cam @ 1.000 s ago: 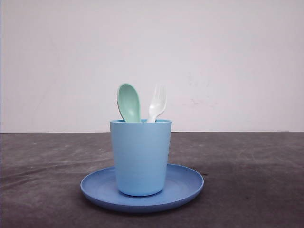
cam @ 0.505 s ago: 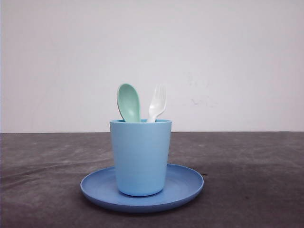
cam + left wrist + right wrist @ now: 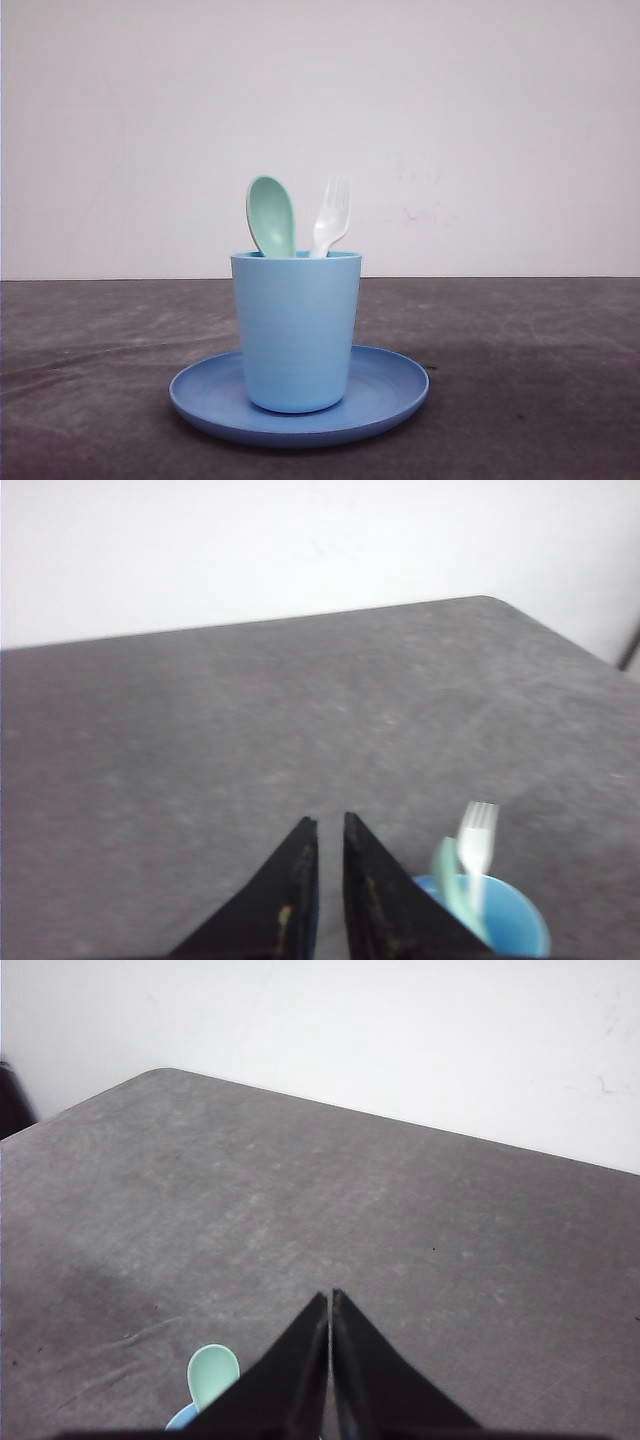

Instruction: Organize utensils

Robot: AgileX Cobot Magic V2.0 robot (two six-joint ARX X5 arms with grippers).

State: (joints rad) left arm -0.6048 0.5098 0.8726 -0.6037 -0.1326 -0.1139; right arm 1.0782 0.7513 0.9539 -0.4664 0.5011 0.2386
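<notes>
The left gripper shows in its wrist view with its two dark fingers drawn almost together, a thin strip of table between the tips; it holds nothing and touches nothing. The right gripper has its fingers pressed together to a hairline seam, and it too is empty. Both hang above the table, up over the cup.

The table is dark grey with a mottled, scuffed top, and its far edge meets a plain pale wall behind the cup. The left wrist view shows a rounded table corner.

Taking the cup as landmark: it is light blue, stands upright, and sits on the middle of a blue round plate, which lies flat on the table and rings the cup's base. Inside the cup stand both utensils, handles down and heads above the rim. The mint spoon rises on the cup's left side, its oval bowl leaning slightly left. The white fork rises on the cup's right side, tines up, tilted slightly right. The two heads are near each other but apart.
</notes>
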